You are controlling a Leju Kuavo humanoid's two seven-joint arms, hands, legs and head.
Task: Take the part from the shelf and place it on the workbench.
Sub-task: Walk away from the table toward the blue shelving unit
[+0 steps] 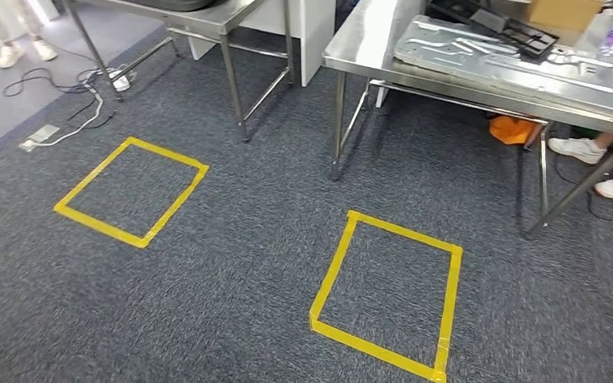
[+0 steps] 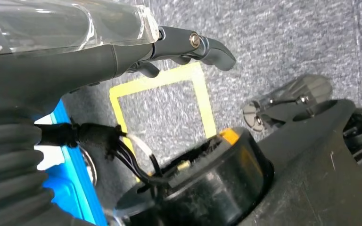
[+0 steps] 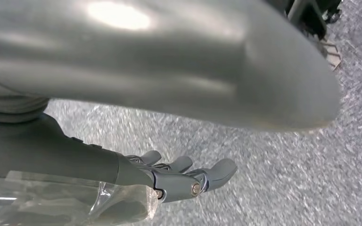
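Part location I cannot tell: my left hand [image 2: 169, 47] hangs released, fingers apart, and my right hand [image 3: 179, 176] grasps nothing above the carpet [image 3: 287, 179]. Ahead, well apart from both, the workbench [image 1: 367, 48] carries flat metal panels [image 1: 511, 60].

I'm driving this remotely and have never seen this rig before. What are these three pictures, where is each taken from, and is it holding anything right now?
This is a walking humanoid robot with two arms, each ending in a many-fingered hand. The wide picture comes from its head, looking forward and down: grey carpet with two yellow tape squares, one on the left and one nearer, to the right. Beyond them stand steel tables; the right-hand table carries flat metal panels and a black tray. A person's white shoes show under it. The other two pictures come from cameras at the wrists, turned at odd angles. The left hand and the right hand both hang over the carpet with nothing in them, fingers slightly bent.
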